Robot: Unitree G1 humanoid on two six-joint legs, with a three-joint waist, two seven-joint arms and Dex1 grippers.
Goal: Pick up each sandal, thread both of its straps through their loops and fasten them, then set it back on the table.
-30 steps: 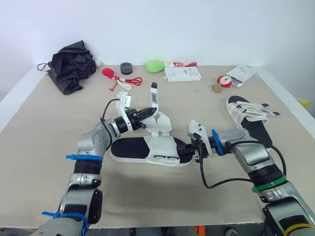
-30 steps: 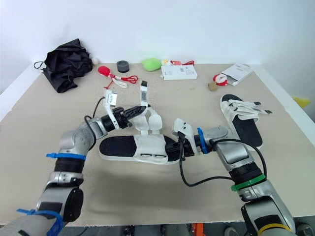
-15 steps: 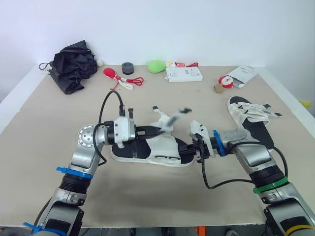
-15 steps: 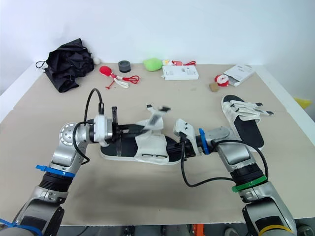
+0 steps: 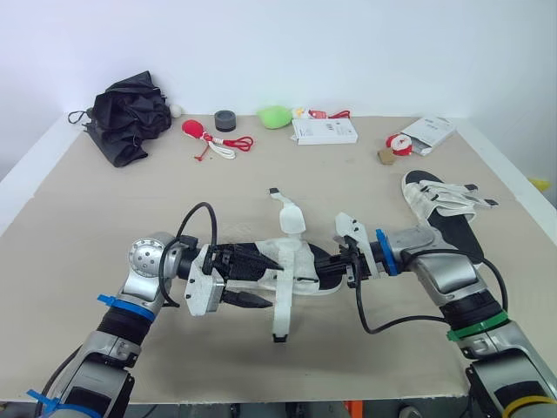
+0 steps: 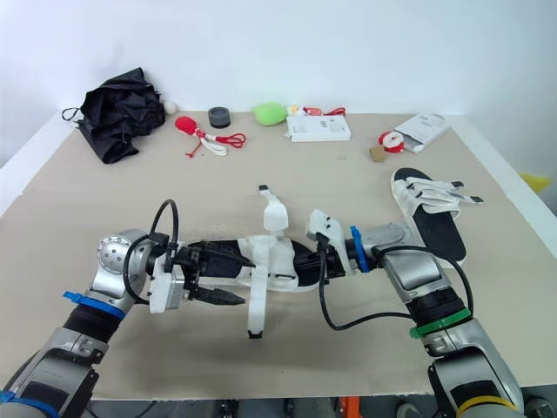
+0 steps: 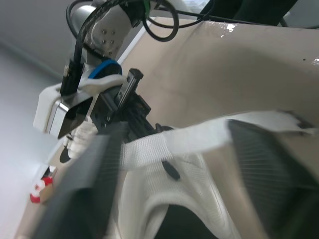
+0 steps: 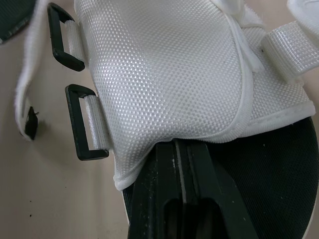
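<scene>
In the head view we see the sandal (image 5: 296,261) at the middle of the table (image 5: 78,226), its length running from 9 to 3 o'clock. Whether it rests on the surface or is held just above it we cannot tell. The left gripper (image 5: 265,283) reaches in from 9 o'clock with its fingers spread. One finger lies along the sandal, and the other points at the loose strap (image 5: 280,305), which hangs off the near edge toward 6 o'clock. The other strap (image 5: 289,216) stands up toward 12 o'clock. The right gripper (image 5: 341,266) meets the sandal's end from 3 o'clock. The second sandal (image 5: 444,209) lies well apart at 2 o'clock, near the table's edge. Along the far edge, from 10 to 1 o'clock, sit a black fabric bundle (image 5: 130,117), a black roll (image 5: 224,120), a green lump (image 5: 274,115) and a white box (image 5: 324,131).

In the left wrist view we look between that gripper's two fingers (image 7: 84,199), set wide apart. The loose strap stretches across the gap between them; whether either pad touches it we cannot tell.

In the right wrist view the fingers (image 8: 164,189) are pressed together. They lie on the black footbed (image 8: 269,169) with their tips at the edge of the white mesh upper (image 8: 164,74). Whether anything is pinched between them we cannot tell. Two black loops (image 8: 82,124) sit on the upper's side, both unthreaded.
</scene>
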